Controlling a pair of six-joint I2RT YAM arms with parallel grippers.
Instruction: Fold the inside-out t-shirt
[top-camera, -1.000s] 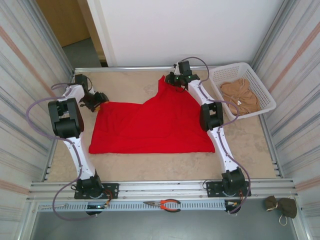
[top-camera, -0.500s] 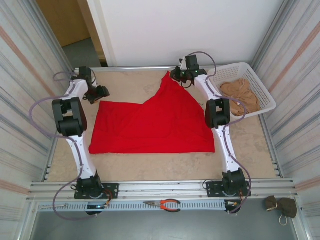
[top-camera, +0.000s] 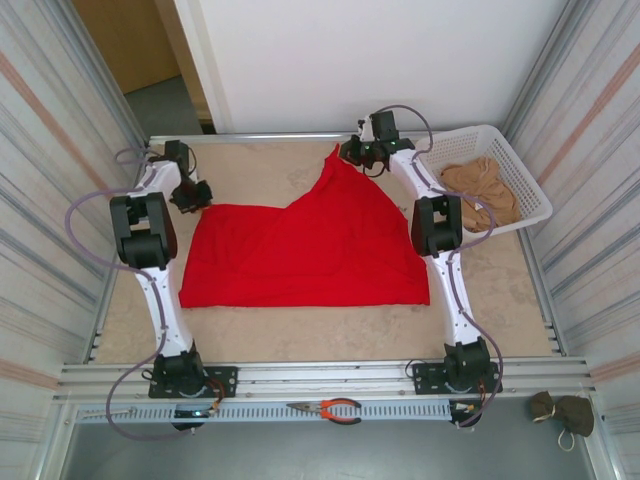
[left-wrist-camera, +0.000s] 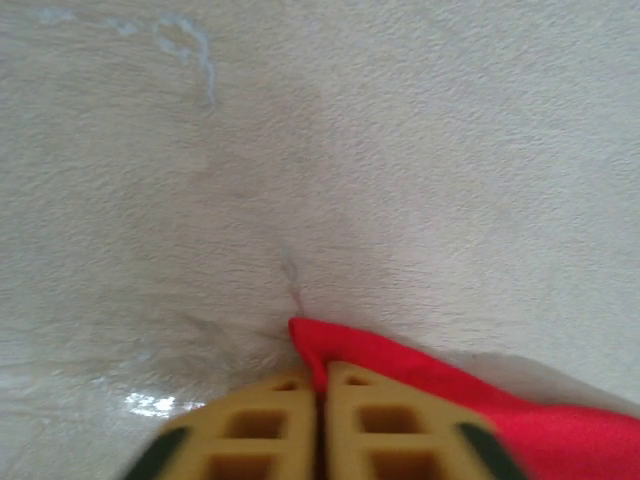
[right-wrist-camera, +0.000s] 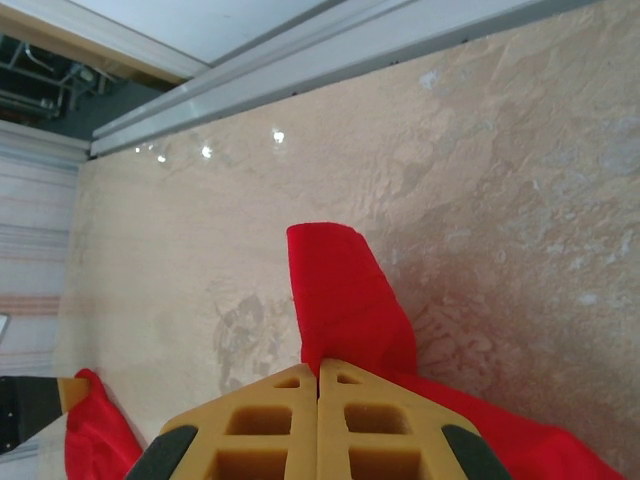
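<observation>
**A:** end effector status?

**B:** left end effector (left-wrist-camera: 320, 378): fingers pressed together, pinching the far-left corner of the t-shirt (top-camera: 300, 255). A red tip of cloth sticks out just past the fingertips, low against the bench (top-camera: 330, 335).

**A:** and the other side?

**B:** right end effector (right-wrist-camera: 318, 372): clamped tight too, with a red flap poking out from between the tips. On the top camera it sits at the shirt's far-right corner, close to the back rail (top-camera: 250, 137), and the cloth is drawn up into a peak there.

**A:** where's the shirt overall?

**B:** mid-bench, between the two arms. The near edge lies flat and roughly straight. The left part is flat and the right part slopes toward the peak. From above, the right arm's links overlap its right edge.

**A:** anything else on there?

**B:** a white basket (top-camera: 525, 172) in the far-right corner with a tan garment (top-camera: 482, 190) inside, apart from the shirt. Red-handled pliers (top-camera: 338, 408) lie on the front rail (top-camera: 300, 380), between the two arm bases.
</observation>
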